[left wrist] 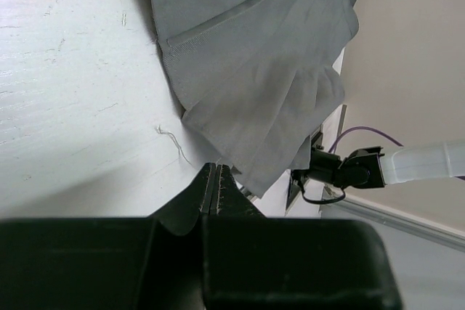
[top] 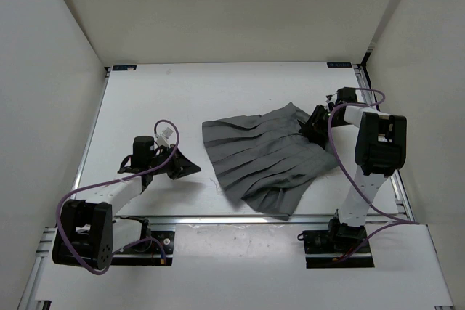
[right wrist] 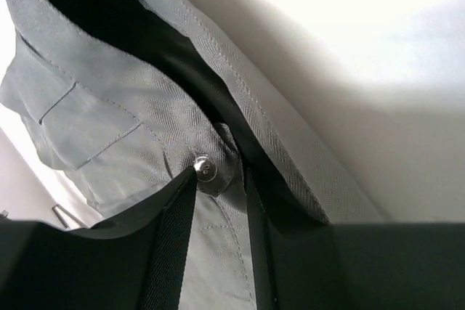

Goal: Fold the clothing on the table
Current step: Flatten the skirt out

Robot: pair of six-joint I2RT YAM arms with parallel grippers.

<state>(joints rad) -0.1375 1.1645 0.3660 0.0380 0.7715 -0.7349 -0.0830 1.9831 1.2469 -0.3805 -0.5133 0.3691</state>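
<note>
The dark grey skirt (top: 272, 161) is lying spread out like a fan on the right half of the white counter (top: 167, 99). The right jaws are standing on either side of the waistband (right wrist: 290, 157) at the skirt's far right corner. Cloth and a small shiny button (right wrist: 205, 170) are sitting between them, but I cannot tell if they are squeezing tight. The left jaws are pressed together, holding nothing, and are hanging low near the skirt's left edge without touching it. Here is what could be going wrong: the right jaws may be pinching on the hard, round button, so the cloth may be slipping out on the lift. They may also be catching only one layer, so the skirt may be opening up instead of folding. The cloth is looking soft, thin and floppy, with a fine woven grain, neat stitch lines and many long flat pleats that may be bunching. A thin loose thread (left wrist: 171, 139) is lying on the smooth, scuffed counter.
</note>
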